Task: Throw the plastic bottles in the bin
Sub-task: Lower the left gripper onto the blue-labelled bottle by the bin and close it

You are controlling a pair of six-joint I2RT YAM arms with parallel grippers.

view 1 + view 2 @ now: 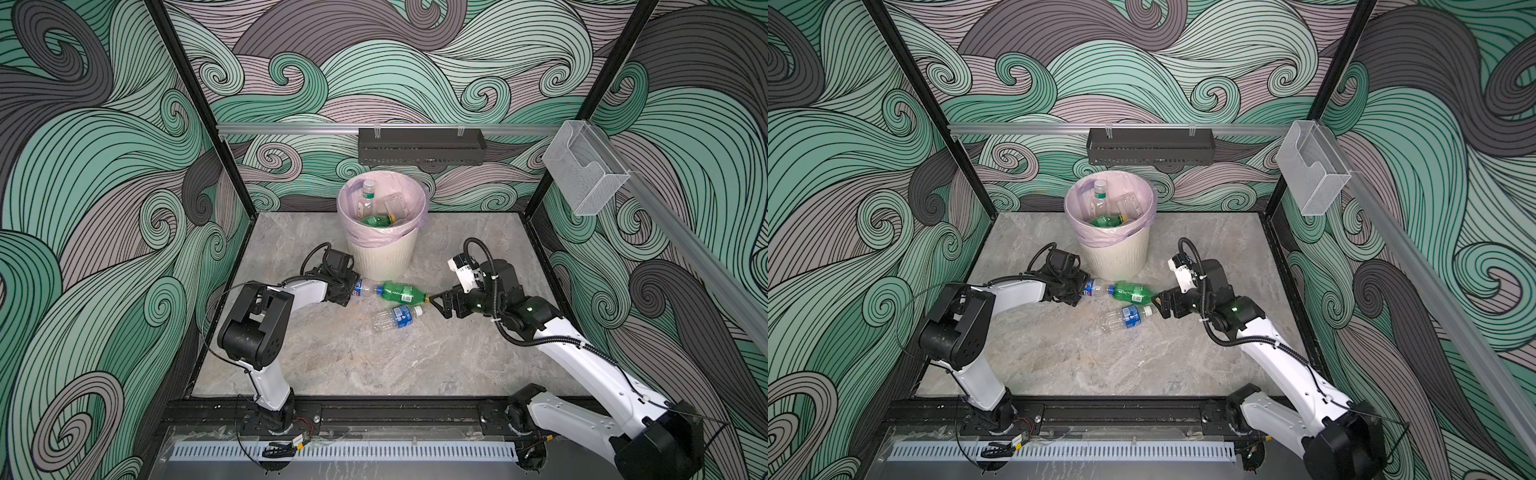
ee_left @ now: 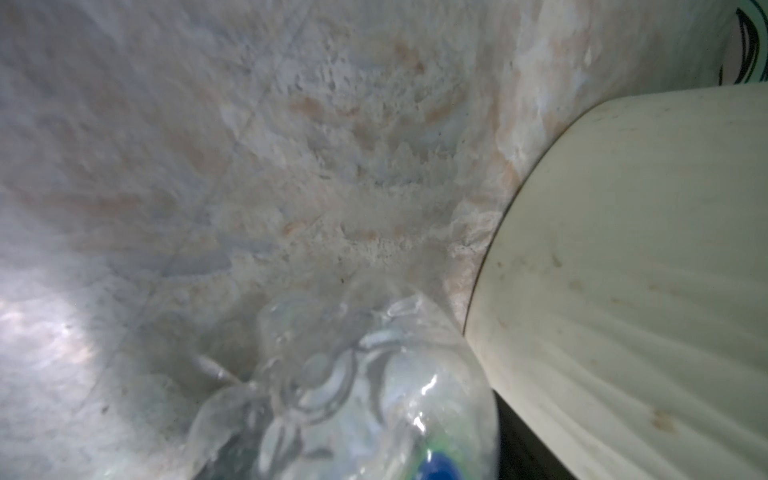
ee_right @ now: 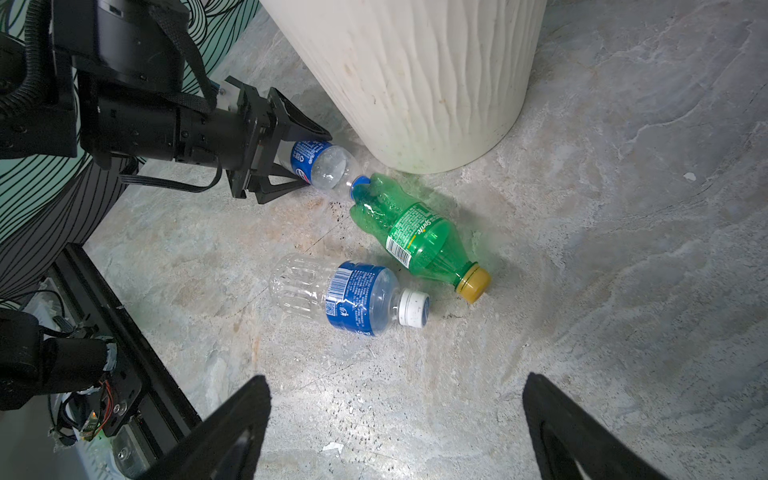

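Note:
Three plastic bottles lie on the marble floor in front of the bin (image 1: 382, 257). My left gripper (image 3: 305, 160) is closing on a clear, blue-labelled, blue-capped bottle (image 3: 328, 164) beside the bin's base; its body fills the left wrist view (image 2: 353, 407). Its cap touches the bottom of a green bottle with a yellow cap (image 1: 401, 292). A clear bottle with a blue label and white cap (image 1: 397, 316) lies just nearer. My right gripper (image 1: 437, 306) stands open well above the floor, with nothing between its fingers (image 3: 249, 407). More bottles (image 1: 368, 199) rest inside the bin.
A black perforated tray (image 1: 422, 146) hangs on the back wall above the bin. A clear mesh box (image 1: 586, 174) hangs on the right wall. The black base rail (image 1: 374, 411) runs along the front edge. The bin wall (image 2: 623, 270) is close to my left gripper.

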